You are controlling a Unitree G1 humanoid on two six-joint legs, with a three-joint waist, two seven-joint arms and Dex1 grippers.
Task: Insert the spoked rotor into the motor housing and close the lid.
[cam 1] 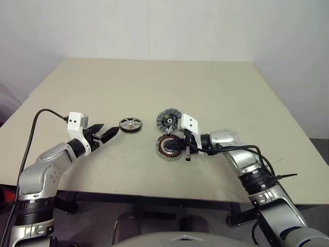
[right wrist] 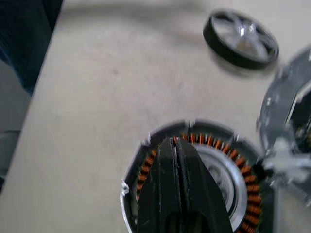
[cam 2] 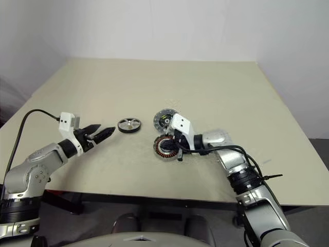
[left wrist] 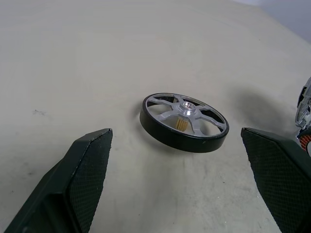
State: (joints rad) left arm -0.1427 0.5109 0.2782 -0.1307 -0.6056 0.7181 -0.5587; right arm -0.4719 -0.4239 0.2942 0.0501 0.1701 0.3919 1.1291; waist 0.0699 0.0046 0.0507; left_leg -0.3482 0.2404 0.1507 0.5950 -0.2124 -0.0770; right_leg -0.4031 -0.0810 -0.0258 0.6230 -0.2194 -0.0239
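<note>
Looking down from the head views, the desk (cam 1: pixel 231 87) lies wide and bare toward its far edge and both sides. Mid-desk, the spoked rotor (cam 1: pixel 130 124) lies left of the lid (cam 1: pixel 167 120), with the motor housing (cam 1: pixel 168 146) just nearer. The left gripper (cam 1: pixel 109 134) is released just left of the rotor; the right gripper (cam 2: pixel 174 147) hangs over the housing.

From the left wrist, wide-spread fingers (left wrist: pixel 85 179) frame the rotor untouched.

From the right wrist, clenched fingers (right wrist: pixel 177 189) overlie the copper windings, empty.
</note>
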